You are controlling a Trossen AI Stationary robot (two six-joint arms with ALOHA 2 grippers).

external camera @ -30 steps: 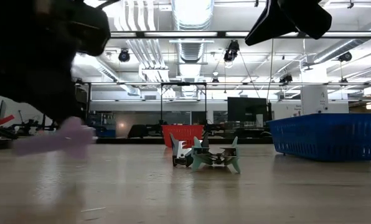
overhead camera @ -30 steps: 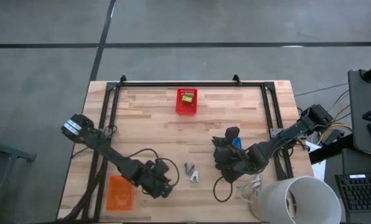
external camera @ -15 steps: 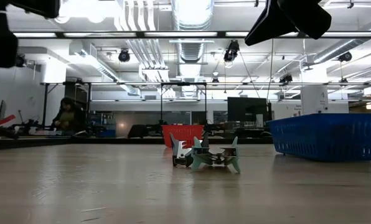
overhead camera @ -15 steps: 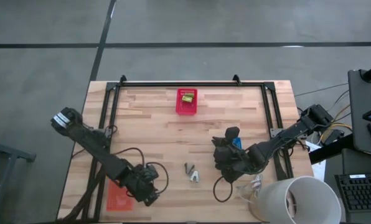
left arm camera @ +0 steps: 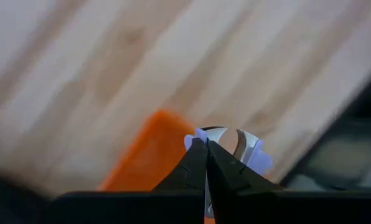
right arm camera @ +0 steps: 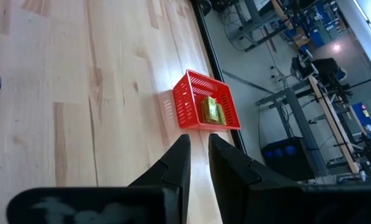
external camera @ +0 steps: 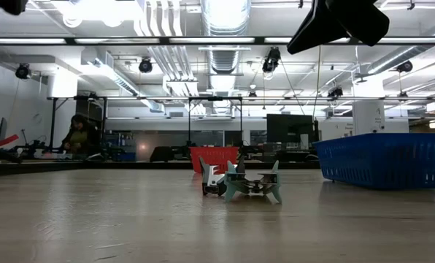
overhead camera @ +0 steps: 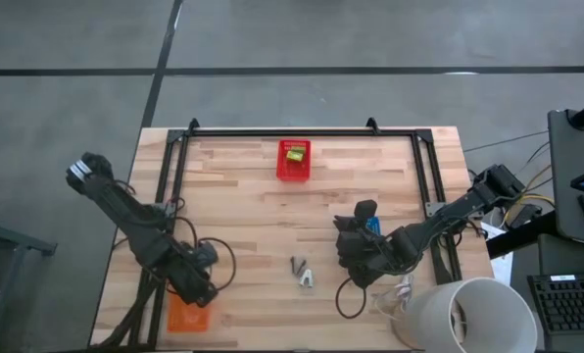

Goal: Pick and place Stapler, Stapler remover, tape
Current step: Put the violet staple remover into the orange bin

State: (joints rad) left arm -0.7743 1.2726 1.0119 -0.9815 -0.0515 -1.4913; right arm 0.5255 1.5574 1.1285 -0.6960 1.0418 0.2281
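Over the orange tray [overhead camera: 186, 314] at the near left corner of the wooden surface [overhead camera: 243, 226], the left tool [overhead camera: 200, 287] is clenched on a small thing with pale purple grips and shiny metal jaws, most likely the stapler remover [left arm camera: 230, 147]. It looks light and hard, and its metal is slippery, so the plastic grips are the best place to hold. Another little clawed metal thing [overhead camera: 305, 277] lies near the middle. Far across, the yellow-green boxed tape sits inside a red basket [overhead camera: 293, 173]. It looks small and stiff; hold it across its long sides. The right tool [right arm camera: 198, 163] waits near the right side, fingers a little apart and grasping nothing.
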